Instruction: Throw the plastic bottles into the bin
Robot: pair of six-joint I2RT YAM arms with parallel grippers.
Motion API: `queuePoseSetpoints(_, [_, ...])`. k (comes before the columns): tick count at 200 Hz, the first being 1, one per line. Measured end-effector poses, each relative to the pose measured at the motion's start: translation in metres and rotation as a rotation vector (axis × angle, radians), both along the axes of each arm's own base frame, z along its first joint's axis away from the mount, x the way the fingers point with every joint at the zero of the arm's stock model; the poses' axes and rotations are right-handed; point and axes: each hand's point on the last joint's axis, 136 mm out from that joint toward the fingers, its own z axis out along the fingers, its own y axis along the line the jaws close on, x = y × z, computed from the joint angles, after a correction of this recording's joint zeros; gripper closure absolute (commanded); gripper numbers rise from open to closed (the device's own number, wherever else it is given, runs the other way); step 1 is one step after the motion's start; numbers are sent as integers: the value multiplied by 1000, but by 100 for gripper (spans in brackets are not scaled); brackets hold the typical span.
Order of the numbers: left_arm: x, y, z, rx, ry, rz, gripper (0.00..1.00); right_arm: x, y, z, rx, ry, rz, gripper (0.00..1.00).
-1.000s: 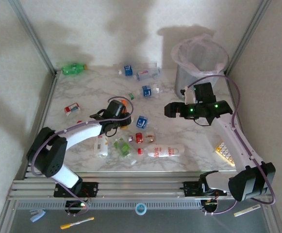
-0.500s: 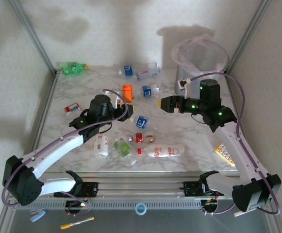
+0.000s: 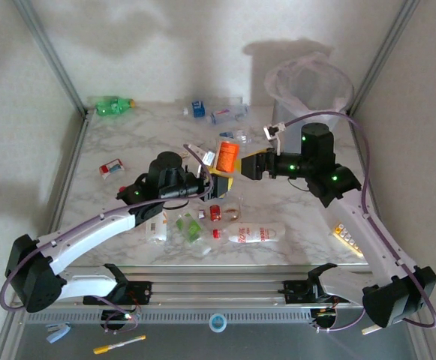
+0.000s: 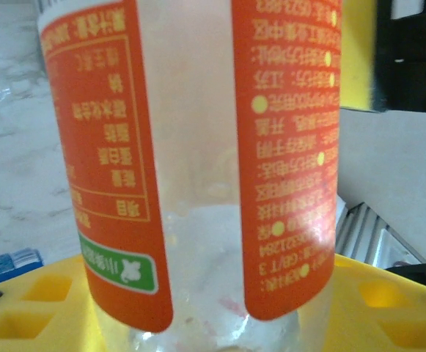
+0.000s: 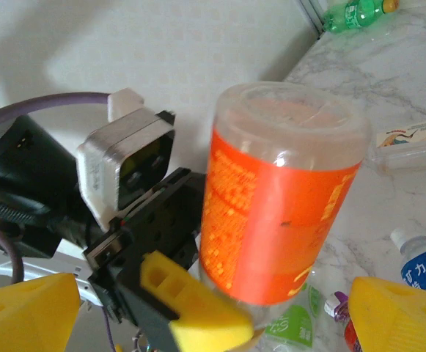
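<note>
My left gripper (image 3: 219, 166) (image 4: 213, 315) is shut on a clear plastic bottle with an orange label (image 3: 227, 156) (image 4: 191, 161) (image 5: 278, 198), held upside down above the middle of the table. My right gripper (image 3: 242, 163) (image 5: 213, 315) stands open just to the bottle's right, its yellow fingertips (image 5: 22, 308) on either side of it and not touching. The grey bin (image 3: 311, 94) with its whitish bag stands at the back right. More bottles lie on the marble: a green one (image 3: 112, 106) (image 5: 355, 13), blue-labelled ones (image 3: 229, 114), and a red-and-white one (image 3: 254, 235).
A blister pack of yellow tablets (image 3: 348, 237) lies by the right edge. A cluster of small and crushed bottles (image 3: 190, 225) lies under and in front of both grippers. Metal frame posts (image 3: 52, 56) and white walls close in the back and sides.
My left gripper has carried the orange-labelled bottle up and to the right. My right gripper has swung left to meet it, its jaws staying wide.
</note>
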Motion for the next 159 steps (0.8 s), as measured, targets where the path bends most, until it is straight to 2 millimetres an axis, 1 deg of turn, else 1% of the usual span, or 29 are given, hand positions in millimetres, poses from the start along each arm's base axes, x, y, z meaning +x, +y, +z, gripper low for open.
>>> queuePoseSetpoints(35, [-13, -15, 5, -21, -16, -62, 55, 3, 5, -8, -2, 28, 6, 7])
queuePoseSetpoints(57, [-18, -23, 2, -21, -13, -88, 55, 4, 8, -10, 0, 30, 14, 9])
queuePoseSetpoints(73, [-21, -28, 1, -21, -11, -103, 55, 4, 10, -13, 1, 34, 15, 13])
queuePoseSetpoints(93, [-25, -31, 0, -22, -9, -118, 54, 5, 11, -17, 1, 44, 15, 21])
queuePoseSetpoints(119, [-25, -33, -1, -21, -11, -124, 54, 5, 11, -20, 3, 64, 17, 28])
queuePoseSetpoints(138, [-25, -34, 2, -24, -19, -128, 54, 5, 11, -20, 3, 67, 16, 36])
queuePoseSetpoints(159, [-26, -35, 6, -31, -29, -134, 54, 4, 11, -20, 6, 68, 20, 38])
